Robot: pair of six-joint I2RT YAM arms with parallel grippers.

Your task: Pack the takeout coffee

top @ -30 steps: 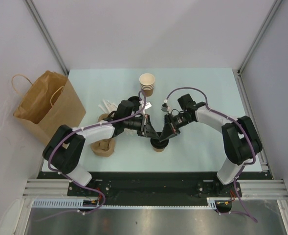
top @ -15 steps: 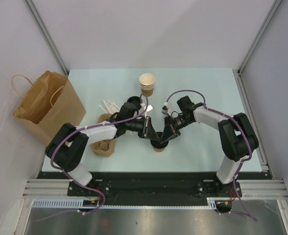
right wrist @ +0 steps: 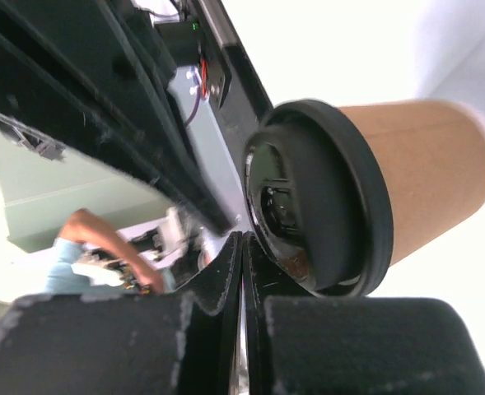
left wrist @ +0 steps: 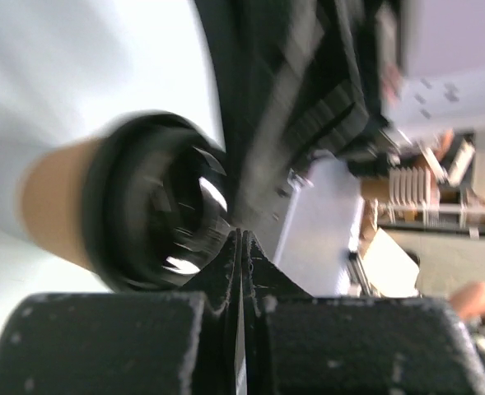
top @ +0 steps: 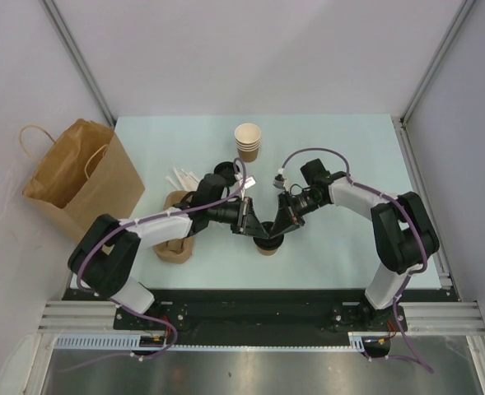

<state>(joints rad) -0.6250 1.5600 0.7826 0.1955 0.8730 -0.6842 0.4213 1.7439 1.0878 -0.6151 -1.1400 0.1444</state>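
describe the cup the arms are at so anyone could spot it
On the pale table, look at the middle near the front edge, where the left gripper and right gripper meet. The cup at their tips is brown paper with a black lid, unlike the lidless stack behind.

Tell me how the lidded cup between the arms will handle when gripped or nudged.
The lidded cup looks like paper, so squeezing would likely dent it. It tapers away from the black lid, so a high push may tip it. The glossy lid probably slips.

Matt paper cup, glossy black plastic lid, paper bag
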